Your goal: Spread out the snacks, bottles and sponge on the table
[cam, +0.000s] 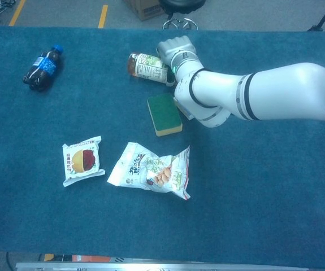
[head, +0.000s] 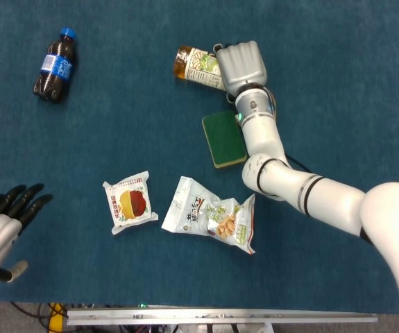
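Note:
An amber tea bottle (head: 195,64) (cam: 144,66) lies on its side at the back of the blue table. My right hand (head: 241,64) (cam: 174,52) covers its cap end, back of the hand up; its fingers are hidden, so a grip cannot be confirmed. The green sponge (head: 223,139) (cam: 164,114) lies just in front, beside the right forearm. A cola bottle (head: 53,64) (cam: 42,69) lies far left. A small snack bag (head: 130,202) (cam: 82,161) and a larger crumpled one (head: 213,216) (cam: 151,171) sit near the front. My left hand (head: 1,223) hovers at the front left, fingers apart, holding nothing.
A small blue box beside the sponge is almost wholly hidden under my right forearm. The table's front edge (head: 220,316) runs along the bottom. A cardboard box (cam: 145,7) and a chair base stand on the floor behind the table.

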You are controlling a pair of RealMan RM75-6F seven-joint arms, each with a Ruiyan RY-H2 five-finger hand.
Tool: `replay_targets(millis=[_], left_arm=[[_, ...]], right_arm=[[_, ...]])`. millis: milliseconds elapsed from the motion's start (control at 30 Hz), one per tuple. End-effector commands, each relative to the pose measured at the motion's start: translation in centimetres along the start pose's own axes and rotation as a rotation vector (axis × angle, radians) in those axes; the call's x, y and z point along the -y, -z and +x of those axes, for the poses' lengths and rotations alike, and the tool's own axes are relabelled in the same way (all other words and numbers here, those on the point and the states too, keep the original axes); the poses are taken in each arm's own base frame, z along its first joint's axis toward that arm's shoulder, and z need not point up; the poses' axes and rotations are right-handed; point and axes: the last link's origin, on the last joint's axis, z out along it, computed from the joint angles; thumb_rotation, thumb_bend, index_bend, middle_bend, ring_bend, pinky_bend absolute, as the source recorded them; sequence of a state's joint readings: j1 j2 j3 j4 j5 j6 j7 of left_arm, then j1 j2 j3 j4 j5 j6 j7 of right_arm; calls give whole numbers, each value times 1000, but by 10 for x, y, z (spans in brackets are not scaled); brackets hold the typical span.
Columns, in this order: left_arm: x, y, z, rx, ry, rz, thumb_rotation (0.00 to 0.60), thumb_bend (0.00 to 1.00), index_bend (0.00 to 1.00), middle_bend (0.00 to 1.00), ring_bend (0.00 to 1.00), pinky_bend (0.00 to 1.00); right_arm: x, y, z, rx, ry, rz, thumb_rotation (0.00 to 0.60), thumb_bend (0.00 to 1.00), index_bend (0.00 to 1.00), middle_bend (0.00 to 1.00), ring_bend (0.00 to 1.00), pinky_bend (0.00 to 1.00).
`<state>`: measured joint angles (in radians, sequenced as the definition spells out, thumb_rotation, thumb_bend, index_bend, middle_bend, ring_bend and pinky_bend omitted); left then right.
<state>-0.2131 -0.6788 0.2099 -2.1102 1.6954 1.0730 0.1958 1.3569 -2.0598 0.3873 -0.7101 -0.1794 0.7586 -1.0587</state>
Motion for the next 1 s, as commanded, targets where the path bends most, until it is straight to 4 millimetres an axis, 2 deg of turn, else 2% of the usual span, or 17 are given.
replay_targets(millis=[33, 167, 267, 600, 800, 1000], left_arm=[[0, 1, -1, -1, 1, 1, 600, 241, 0, 0, 0, 150], [0, 1, 0, -5, 0, -4, 600, 241, 0, 0, 0, 150], [-1, 1, -1, -7, 0, -6, 600, 241, 0, 0, 0, 150], [-3, -1, -1, -5, -5, -12, 600, 241, 0, 0, 0, 149], [-6, -4, 0, 0, -12, -18, 600, 241, 0, 0, 0, 149], [-8, -4, 1, -2, -16, -18, 600, 241, 0, 0, 0, 149]], right_arm=[[0, -1, 2, -9, -19, -3, 600, 355, 424, 407, 395, 638], [-6, -2, 3, -25, -31, -2, 600, 367, 492, 467, 488, 722], [-11, -1, 3, -29, -52, 9, 600, 368, 515, 498, 531, 749], [-28, 12, 21, -76, -167, 99, 600, 367, 550, 548, 580, 783], [-16, 34, 28, -103, -209, 226, 600, 364, 550, 548, 580, 783], [10, 57, 30, -84, -254, 351, 600, 359, 550, 548, 580, 783]])
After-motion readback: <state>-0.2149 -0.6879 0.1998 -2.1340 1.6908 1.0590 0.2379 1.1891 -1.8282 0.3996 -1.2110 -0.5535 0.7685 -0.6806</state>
